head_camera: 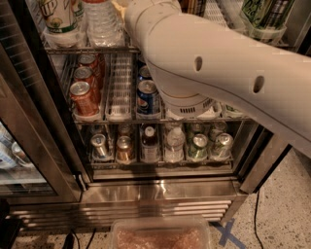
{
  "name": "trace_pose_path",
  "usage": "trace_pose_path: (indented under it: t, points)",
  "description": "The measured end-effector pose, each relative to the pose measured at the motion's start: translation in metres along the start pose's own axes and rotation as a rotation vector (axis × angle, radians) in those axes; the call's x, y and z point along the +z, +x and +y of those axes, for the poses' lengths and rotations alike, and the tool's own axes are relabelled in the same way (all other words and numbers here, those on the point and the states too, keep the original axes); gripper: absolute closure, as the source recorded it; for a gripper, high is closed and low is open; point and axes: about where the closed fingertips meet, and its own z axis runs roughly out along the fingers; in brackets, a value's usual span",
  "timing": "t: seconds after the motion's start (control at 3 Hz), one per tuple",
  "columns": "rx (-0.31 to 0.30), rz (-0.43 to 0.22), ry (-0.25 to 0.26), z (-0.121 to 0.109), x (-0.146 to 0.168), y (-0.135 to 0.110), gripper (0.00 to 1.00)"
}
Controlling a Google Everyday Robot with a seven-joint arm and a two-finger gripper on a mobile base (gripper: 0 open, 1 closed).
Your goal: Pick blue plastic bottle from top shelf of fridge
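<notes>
My white arm (218, 63) reaches from the right across the open fridge (155, 192) to the top shelf (87, 48). Only a tan edge of my gripper (118, 6) shows at the top of the frame, at top shelf level, just right of the ribbed clear water bottle (99, 19). The rest of it is behind the wrist or above the frame. The blue plastic bottle is hidden behind my arm. The green-and-white 7UP bottle (60, 14) stands at the shelf's left end.
A dark brownish bottle base (194, 6) and a green-labelled bottle (265, 14) stand to the right on the top shelf. Red cans (83, 95) and a Pepsi can (147, 97) sit below. The glass door (29, 126) at left is shut. A plastic bin (160, 236) lies on the floor.
</notes>
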Motion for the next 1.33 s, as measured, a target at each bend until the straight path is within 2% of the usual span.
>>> trace_pose_path:
  t: [0.67,1.0,1.33]
  points:
    - [-0.01,0.047,0.073,-0.018,0.015,0.014,0.3]
    - [-0.006,0.067,0.082,-0.022,0.018,0.022,0.49]
    - [0.012,0.078,0.069,-0.023,0.022,0.023,0.73]
